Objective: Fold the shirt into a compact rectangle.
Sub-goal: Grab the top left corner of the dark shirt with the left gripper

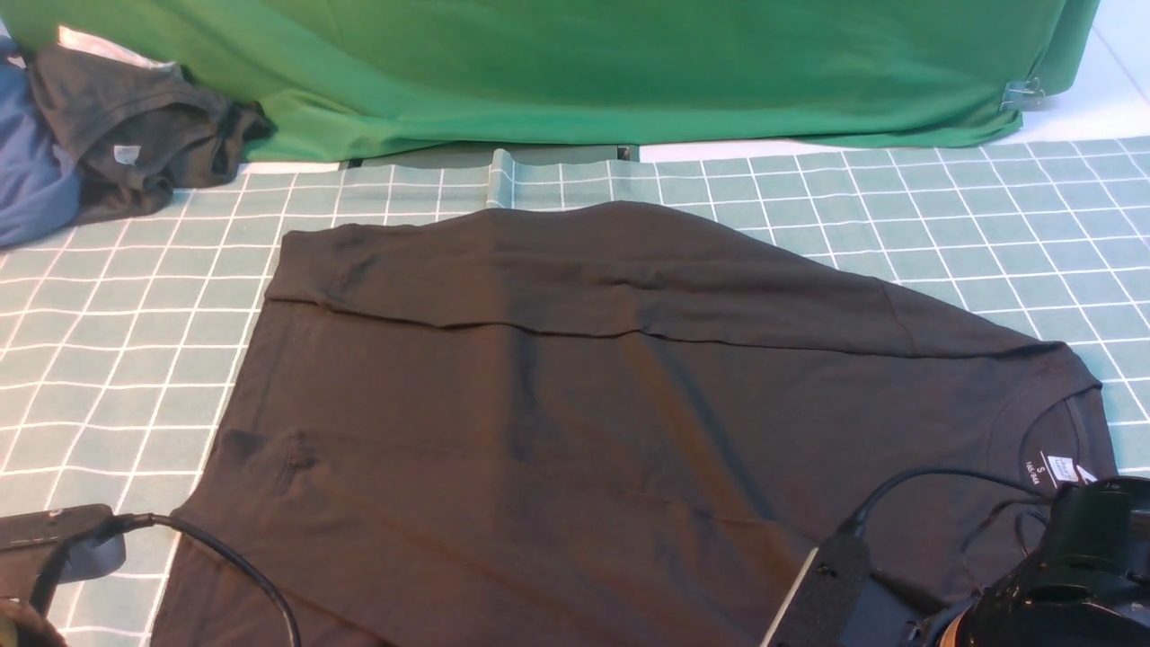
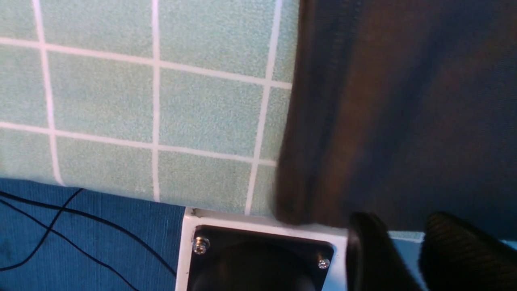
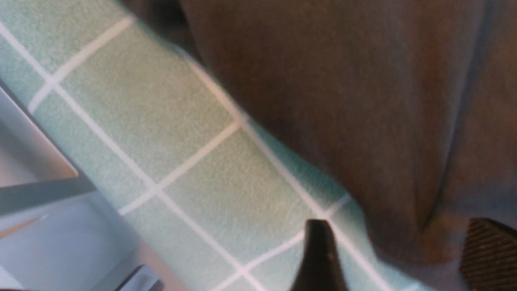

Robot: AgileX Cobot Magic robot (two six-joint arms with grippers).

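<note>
The black shirt (image 1: 575, 404) lies flat and sideways on the checked mat (image 1: 898, 207), collar and white neck label (image 1: 1056, 469) at the right, far side folded over its body. No chest print shows. My left arm (image 1: 54, 539) hovers at the shirt's near-left corner. In the left wrist view the left gripper (image 2: 402, 220) is open just short of the shirt (image 2: 404, 113) hem, nothing between the fingers. My right arm (image 1: 1078, 575) is by the collar. The right gripper (image 3: 398, 226) is open wide, its fingers either side of the shirt (image 3: 363, 101) edge.
A green cloth (image 1: 584, 72) hangs along the back. A smaller dark garment (image 1: 135, 126) and a blue garment (image 1: 27, 171) are piled at the back left. The table's near edge, a white mount (image 2: 258, 226) and blue floor with cables (image 2: 80, 234) lie beside the left gripper.
</note>
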